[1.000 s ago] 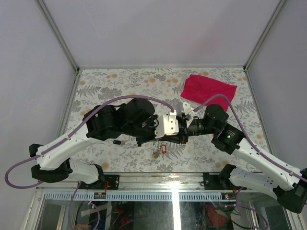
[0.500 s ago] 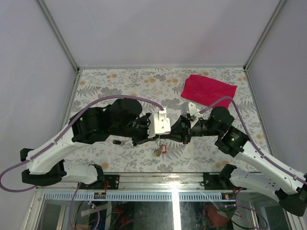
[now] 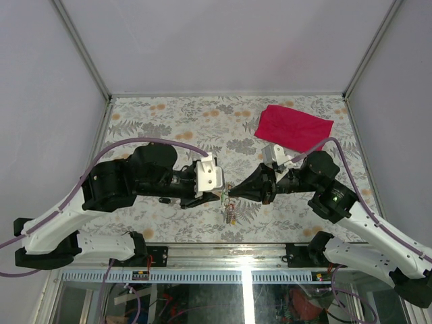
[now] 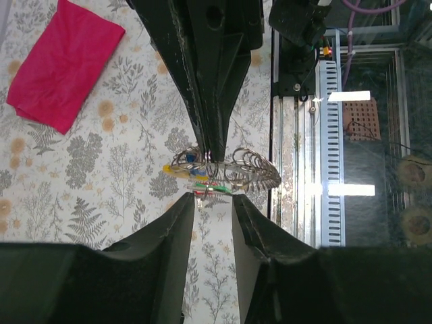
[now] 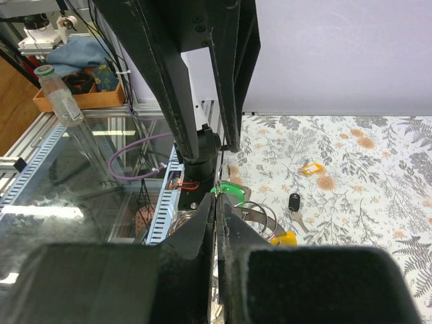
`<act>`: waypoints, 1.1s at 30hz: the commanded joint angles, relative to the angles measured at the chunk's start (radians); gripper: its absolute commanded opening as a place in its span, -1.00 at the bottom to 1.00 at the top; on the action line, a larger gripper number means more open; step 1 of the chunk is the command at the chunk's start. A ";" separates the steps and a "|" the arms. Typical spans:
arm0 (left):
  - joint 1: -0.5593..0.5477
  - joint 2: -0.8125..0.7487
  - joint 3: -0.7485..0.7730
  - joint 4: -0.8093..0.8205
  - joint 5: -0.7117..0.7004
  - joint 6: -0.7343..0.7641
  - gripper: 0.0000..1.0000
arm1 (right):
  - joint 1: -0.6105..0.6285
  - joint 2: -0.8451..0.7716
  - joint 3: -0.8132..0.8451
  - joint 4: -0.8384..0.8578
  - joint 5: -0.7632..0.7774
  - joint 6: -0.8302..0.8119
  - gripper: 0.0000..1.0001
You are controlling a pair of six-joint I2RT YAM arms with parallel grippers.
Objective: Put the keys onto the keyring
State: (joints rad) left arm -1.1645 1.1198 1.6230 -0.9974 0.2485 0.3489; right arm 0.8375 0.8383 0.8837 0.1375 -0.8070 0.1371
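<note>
Floral-print table (image 3: pixel 169 115) inside grey walls (image 3: pixel 202 40); right gripper (image 5: pixel 216 201) tight on keyring (image 4: pixel 253 169), left gripper (image 4: pixel 213 198) ajar.

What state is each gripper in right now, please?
Left gripper: open, holding nothing.
Right gripper: closed, fingers pinching the keyring.

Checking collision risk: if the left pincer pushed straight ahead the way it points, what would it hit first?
Most likely the keyring bundle, held just ahead at the tip of the shut right pincer. The left pincer stands open before it, though depth is uncertain.
</note>
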 commanded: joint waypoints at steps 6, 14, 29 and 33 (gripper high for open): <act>-0.005 0.012 -0.009 0.090 0.034 0.002 -0.43 | -0.003 -0.014 0.066 0.049 -0.048 0.019 -1.00; -0.005 0.033 -0.011 0.067 0.032 0.014 -0.75 | -0.003 -0.023 0.066 0.064 -0.043 0.025 -1.00; -0.005 0.022 -0.009 0.079 0.031 0.007 -1.00 | -0.003 -0.065 0.029 0.212 0.020 0.109 -1.00; -0.005 -0.003 -0.038 0.134 0.023 -0.011 -1.00 | -0.003 -0.079 0.009 0.295 0.058 0.153 -1.00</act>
State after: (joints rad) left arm -1.1652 1.1442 1.6165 -0.9295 0.2741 0.3542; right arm 0.8375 0.8043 0.8848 0.2070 -0.7956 0.2245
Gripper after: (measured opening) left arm 0.010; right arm 0.010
